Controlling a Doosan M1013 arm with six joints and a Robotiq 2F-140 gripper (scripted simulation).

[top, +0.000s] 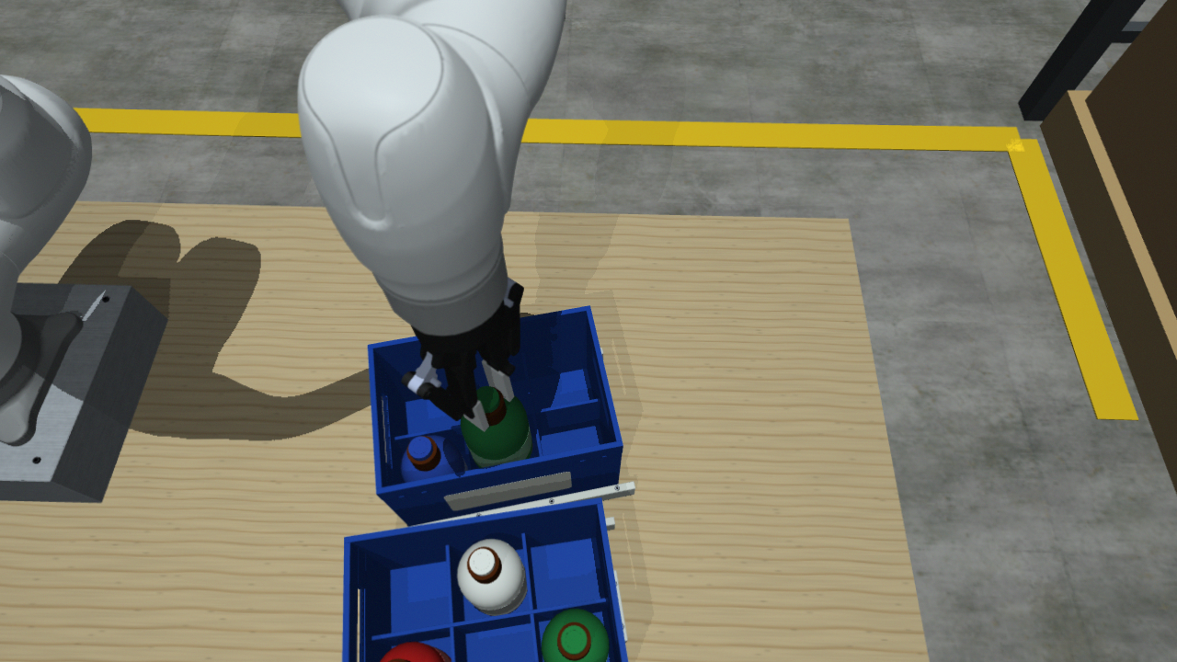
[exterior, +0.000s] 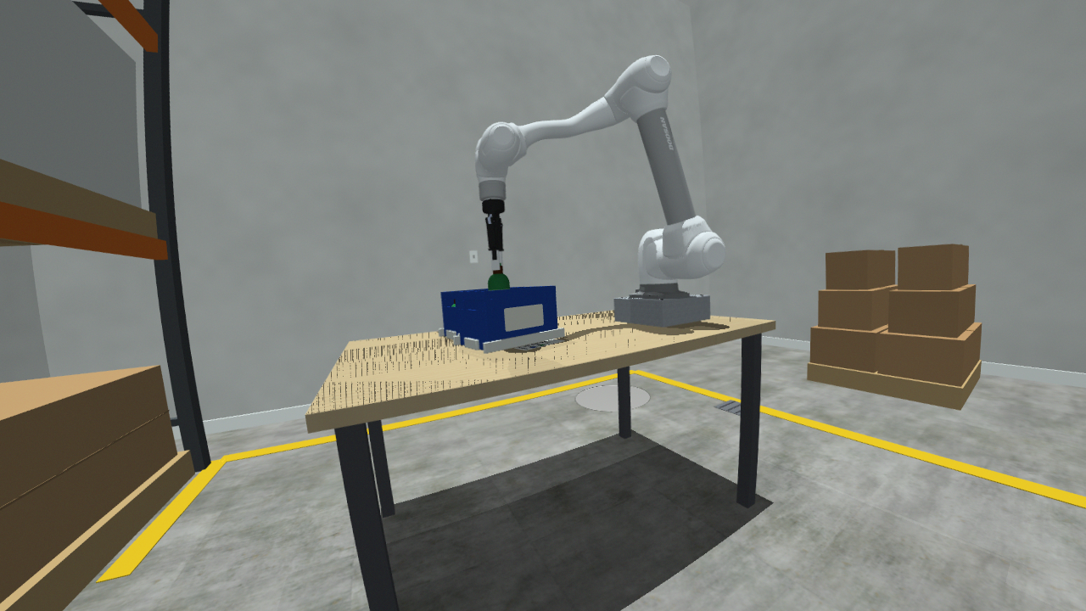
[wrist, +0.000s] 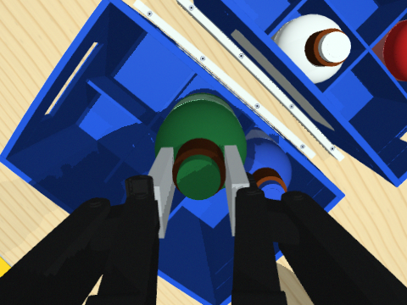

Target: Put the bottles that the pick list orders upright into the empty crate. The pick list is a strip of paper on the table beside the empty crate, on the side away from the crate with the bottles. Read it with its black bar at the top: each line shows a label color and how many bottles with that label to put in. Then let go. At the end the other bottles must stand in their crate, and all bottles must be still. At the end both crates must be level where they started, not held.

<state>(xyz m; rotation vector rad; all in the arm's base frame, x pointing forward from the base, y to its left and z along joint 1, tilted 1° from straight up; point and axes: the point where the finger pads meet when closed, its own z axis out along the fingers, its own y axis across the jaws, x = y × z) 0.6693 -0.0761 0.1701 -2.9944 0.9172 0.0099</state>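
My gripper [wrist: 199, 165] is shut on the neck of a green bottle [top: 495, 428]. The bottle hangs upright, partly down in a middle cell of the far blue crate. Its top still shows above the crate rim in the exterior view [exterior: 497, 279]. A blue bottle [top: 423, 457] stands in the cell beside it and also shows in the wrist view [wrist: 270, 175]. The near crate holds a white bottle [top: 491, 575], a green bottle [top: 574, 638] and a red bottle [top: 414, 654]. The pick list is not in view.
Two thin white strips [top: 542, 500] lie between the two crates. The grey robot base [top: 57, 394] stands at the left of the table. The table's right edge is to the right of the crates.
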